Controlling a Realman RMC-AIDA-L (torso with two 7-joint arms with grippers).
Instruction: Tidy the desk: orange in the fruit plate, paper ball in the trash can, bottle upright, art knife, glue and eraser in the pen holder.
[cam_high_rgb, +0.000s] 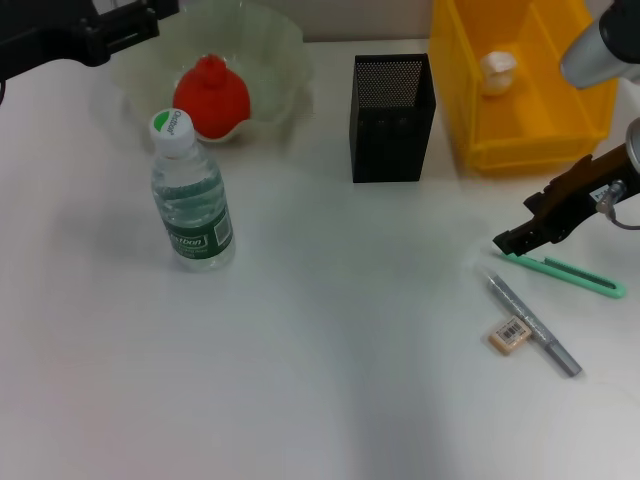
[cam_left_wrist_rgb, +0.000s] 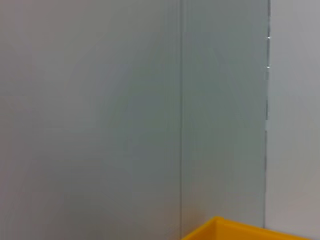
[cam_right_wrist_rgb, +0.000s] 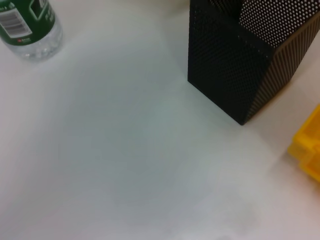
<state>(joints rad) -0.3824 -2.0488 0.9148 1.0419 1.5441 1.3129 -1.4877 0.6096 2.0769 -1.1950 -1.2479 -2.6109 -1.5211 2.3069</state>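
The clear water bottle (cam_high_rgb: 190, 195) stands upright at the left; its base also shows in the right wrist view (cam_right_wrist_rgb: 30, 27). The orange (cam_high_rgb: 211, 97) lies in the translucent fruit plate (cam_high_rgb: 275, 45). The black mesh pen holder (cam_high_rgb: 392, 117) (cam_right_wrist_rgb: 240, 65) stands at the middle back. The paper ball (cam_high_rgb: 497, 70) lies in the yellow bin (cam_high_rgb: 470, 110). My right gripper (cam_high_rgb: 515, 240) hovers at the left end of a slim green tool, apparently the art knife (cam_high_rgb: 565, 272). A grey pen-shaped glue (cam_high_rgb: 533, 325) and the eraser (cam_high_rgb: 509, 335) lie just in front. My left gripper (cam_high_rgb: 100, 35) is raised at the back left.
The yellow bin's corner shows in the left wrist view (cam_left_wrist_rgb: 225, 231) below a plain wall, and in the right wrist view (cam_right_wrist_rgb: 307, 150). White tabletop (cam_high_rgb: 330, 380) stretches between the bottle and the small tools.
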